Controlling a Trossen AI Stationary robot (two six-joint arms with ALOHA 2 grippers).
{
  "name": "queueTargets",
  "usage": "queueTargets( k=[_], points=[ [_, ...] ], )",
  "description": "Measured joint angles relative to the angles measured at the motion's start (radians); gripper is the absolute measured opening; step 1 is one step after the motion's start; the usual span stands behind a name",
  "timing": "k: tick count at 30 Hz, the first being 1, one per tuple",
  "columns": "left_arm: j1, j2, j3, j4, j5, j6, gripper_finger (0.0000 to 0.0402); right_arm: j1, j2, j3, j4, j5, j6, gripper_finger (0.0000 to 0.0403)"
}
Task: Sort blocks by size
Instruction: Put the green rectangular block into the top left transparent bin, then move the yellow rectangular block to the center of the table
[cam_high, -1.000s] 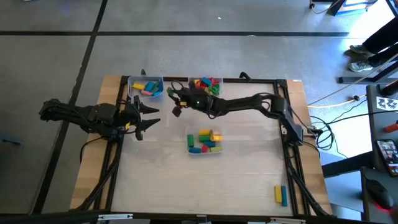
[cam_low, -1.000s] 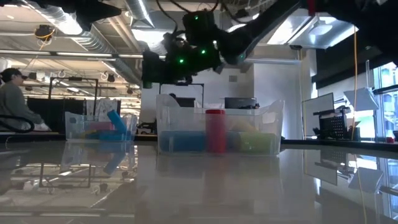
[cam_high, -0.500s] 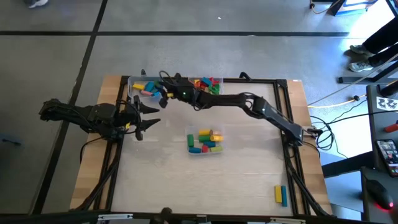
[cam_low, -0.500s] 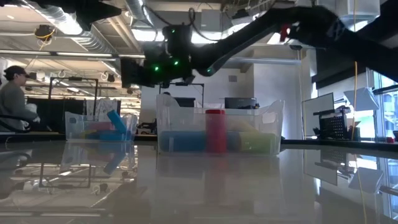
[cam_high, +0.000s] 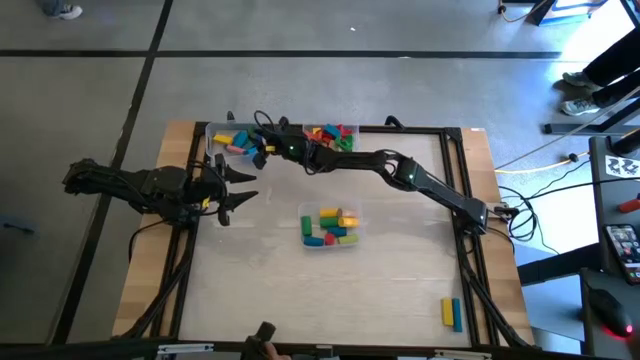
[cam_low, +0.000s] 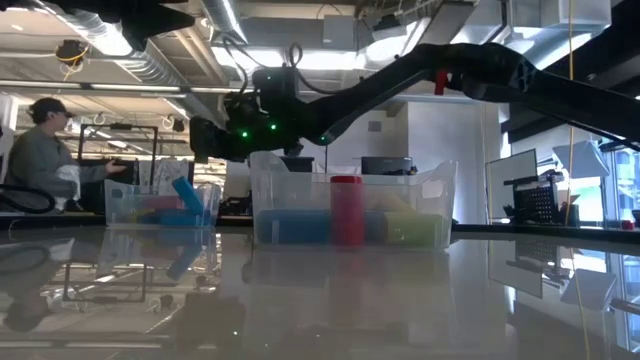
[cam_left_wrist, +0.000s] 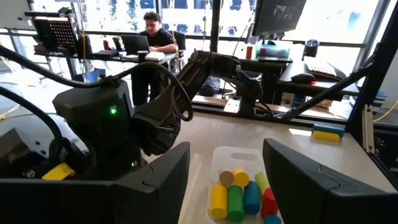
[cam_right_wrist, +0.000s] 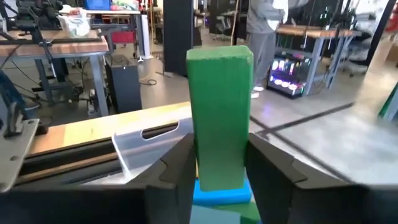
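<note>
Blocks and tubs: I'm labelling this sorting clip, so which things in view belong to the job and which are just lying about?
Job:
- green block in the right gripper
- blocks in the middle tub
- blocks in the two far tubs
- two loose blocks near the table corner

Lying about:
- left gripper, open, idle
- person at a desk

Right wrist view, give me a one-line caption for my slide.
Right hand holds a green block upright between its fingers above a clear tub at the table's edge.

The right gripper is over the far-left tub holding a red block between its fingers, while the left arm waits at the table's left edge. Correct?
Not quite: the block in the right gripper is green, as the right wrist view shows. The rest holds: it is over the far-left tub, and the left gripper waits at the left edge.
</note>
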Motion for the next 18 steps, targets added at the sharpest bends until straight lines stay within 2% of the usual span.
queueTargets(
  k=[10,14,18],
  points=[
    [0.0,0.0,0.0,-0.004,0.0,-0.012,0.0198,0.0,-0.014,0.0,0.01,0.001,0.023,0.0251],
    [0.0,0.0,0.0,-0.004,0.0,-0.018,0.0198,0.0,-0.043,0.001,-0.005,0.001,0.02,0.0273],
    [0.0,0.0,0.0,-0.01,0.0,-0.042,0.0198,0.0,-0.108,0.001,-0.086,0.001,0.019,0.0276]
  ],
)
